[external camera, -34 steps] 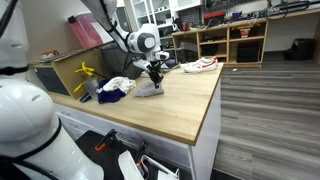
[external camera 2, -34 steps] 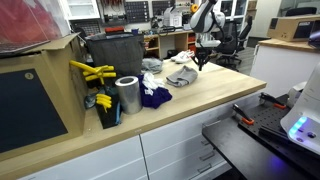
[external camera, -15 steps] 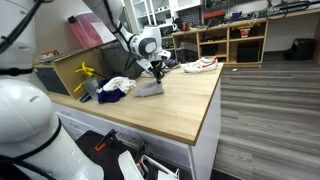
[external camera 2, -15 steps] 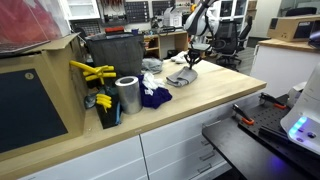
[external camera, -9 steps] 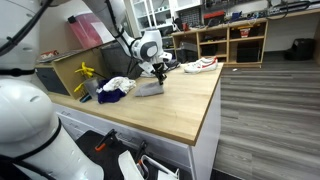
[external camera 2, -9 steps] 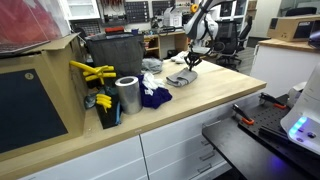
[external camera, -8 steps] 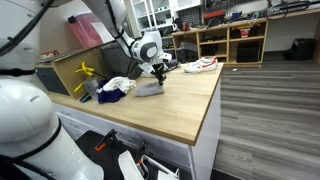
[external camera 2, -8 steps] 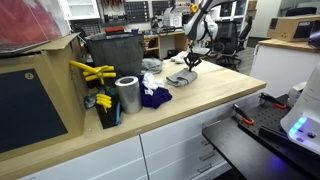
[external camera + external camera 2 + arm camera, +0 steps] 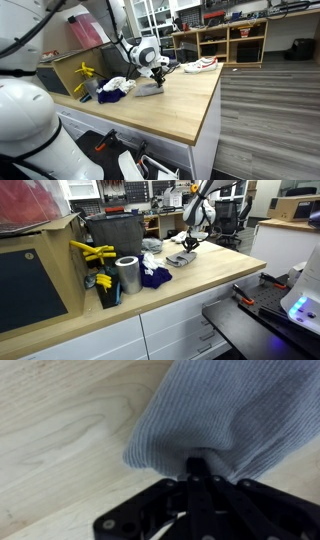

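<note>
Grey knitted cloth (image 9: 235,405) is noted on the wooden worktop (image 9: 175,115), pinched at one edge; the rest is left lying on the board since only that edge is taken up. A dark bin (image 9: 112,235) is set at the back. A heap of white and purple garments (image 9: 153,273) is spread just beside the cloth, with a metal can (image 9: 127,275) nearer the bin. Gripper (image 9: 195,463) is closed tight on a bunched fold of the cloth, so the fabric is puckered there.
</note>
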### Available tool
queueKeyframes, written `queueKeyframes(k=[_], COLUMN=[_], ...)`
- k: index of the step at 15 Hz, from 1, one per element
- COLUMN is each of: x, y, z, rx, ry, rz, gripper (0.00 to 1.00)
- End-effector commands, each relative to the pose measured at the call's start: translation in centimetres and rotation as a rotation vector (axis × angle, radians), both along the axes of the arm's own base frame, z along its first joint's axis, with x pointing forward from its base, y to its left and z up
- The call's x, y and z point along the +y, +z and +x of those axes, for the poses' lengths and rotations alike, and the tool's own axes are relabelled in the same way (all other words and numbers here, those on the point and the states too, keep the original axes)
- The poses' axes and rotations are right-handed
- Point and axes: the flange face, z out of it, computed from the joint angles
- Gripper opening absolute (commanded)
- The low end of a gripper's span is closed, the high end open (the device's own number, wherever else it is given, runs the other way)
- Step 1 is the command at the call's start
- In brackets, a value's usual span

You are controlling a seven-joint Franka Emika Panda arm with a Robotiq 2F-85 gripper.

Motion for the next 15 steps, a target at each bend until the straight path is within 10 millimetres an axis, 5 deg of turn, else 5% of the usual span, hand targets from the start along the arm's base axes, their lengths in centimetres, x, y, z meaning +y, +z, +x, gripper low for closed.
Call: queueKeyframes(k=[1, 5, 9, 15], x=[-0.8, -2.6, -3.3, -0.2], y=[-0.3, -0.5, 1.5, 6.0], z=[0.1, 0.1, -0.1, -0.8], rx=[-0.062, -0.124, -0.175, -0.169], ry=[0.054, 0.098, 0.077, 0.079], rz=[-0.102, -0.212, -0.217, -0.093], gripper=[0.0, 0.0, 0.0, 0.0])
